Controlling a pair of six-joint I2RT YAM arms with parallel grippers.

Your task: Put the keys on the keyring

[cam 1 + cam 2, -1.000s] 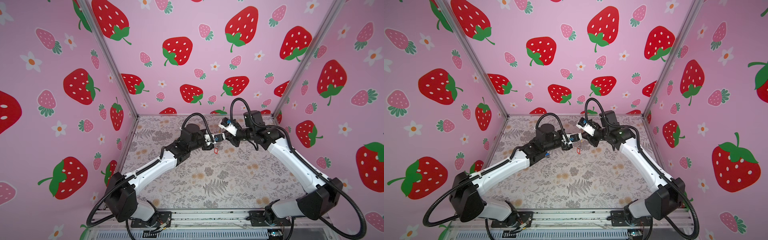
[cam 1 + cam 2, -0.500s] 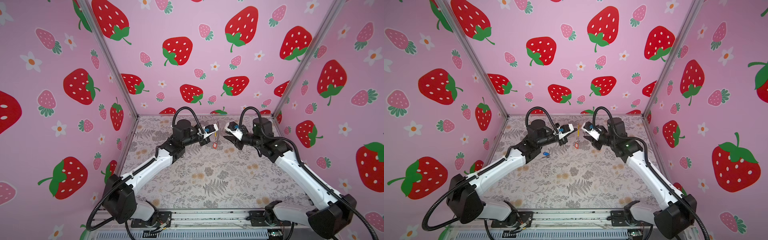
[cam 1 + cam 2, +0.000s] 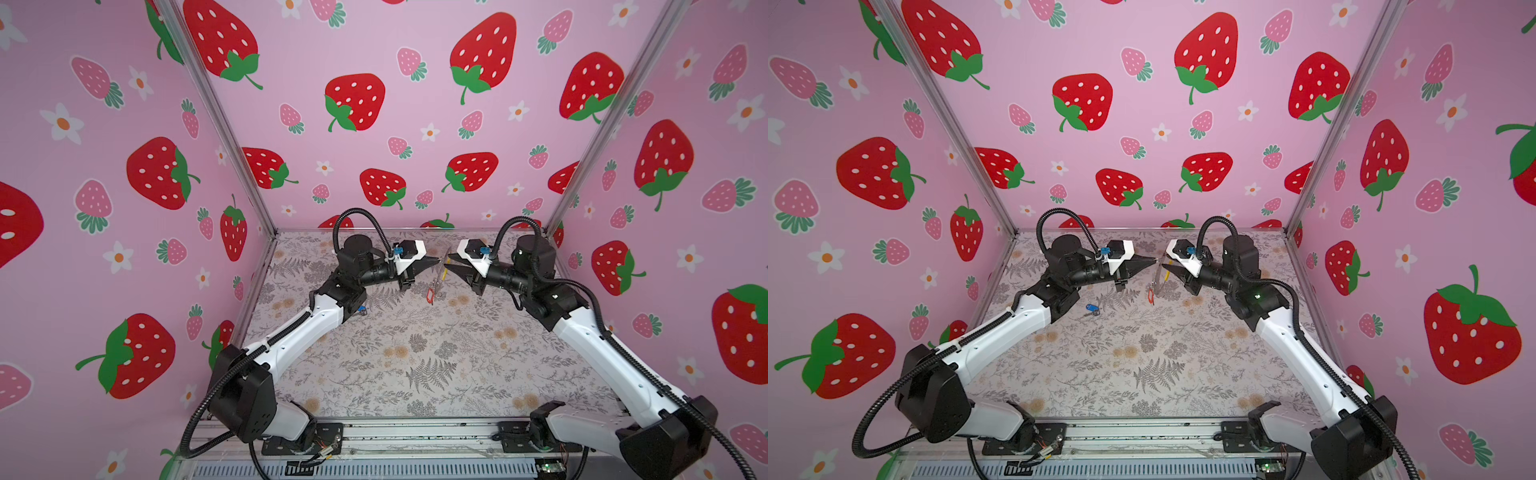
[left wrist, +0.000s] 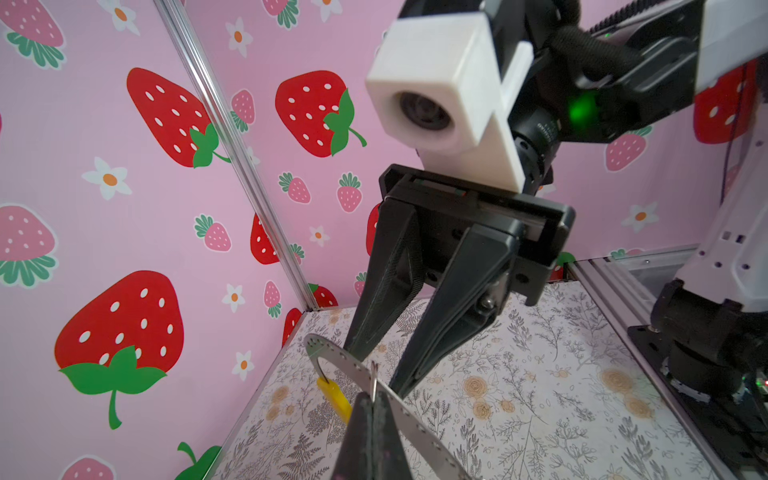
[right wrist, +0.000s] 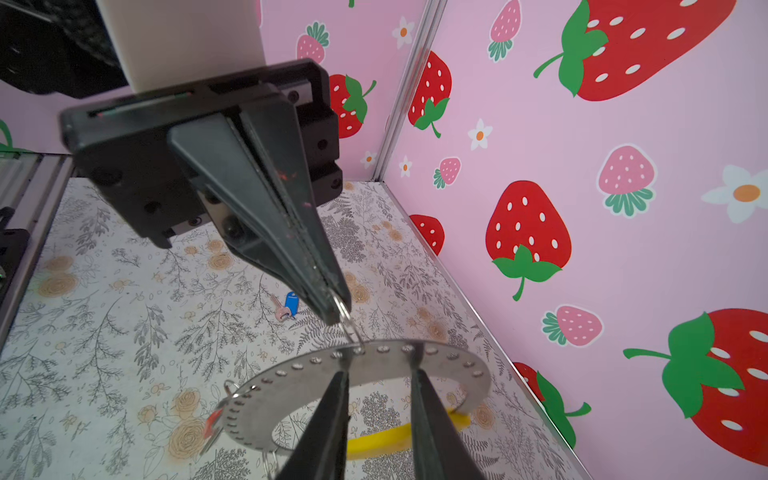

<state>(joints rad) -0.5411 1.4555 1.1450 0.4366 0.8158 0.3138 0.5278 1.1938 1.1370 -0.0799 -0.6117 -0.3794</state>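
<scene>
Floral-print table (image 3: 415,374) bare across 6 o'clock; blue-tagged dark key (image 3: 1091,308) flat at 9; toward 12, near the back edge, left pincer (image 3: 436,260) clenched on small wire ring (image 5: 343,309) carrying grey perforated hoop keyring (image 5: 374,357), red-tagged key (image 3: 430,294) dangling; right pincer (image 3: 451,262) released beside its rim.

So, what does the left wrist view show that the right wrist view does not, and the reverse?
Only the left wrist view: the right arm's white wrist camera, seen from the front. Only the right wrist view: the blue-tagged key lying on the table, and a red tag at the keyring's edge. Both: the grey keyring with its yellow segment, the left gripper shut on a small wire loop, the right gripper open.
</scene>
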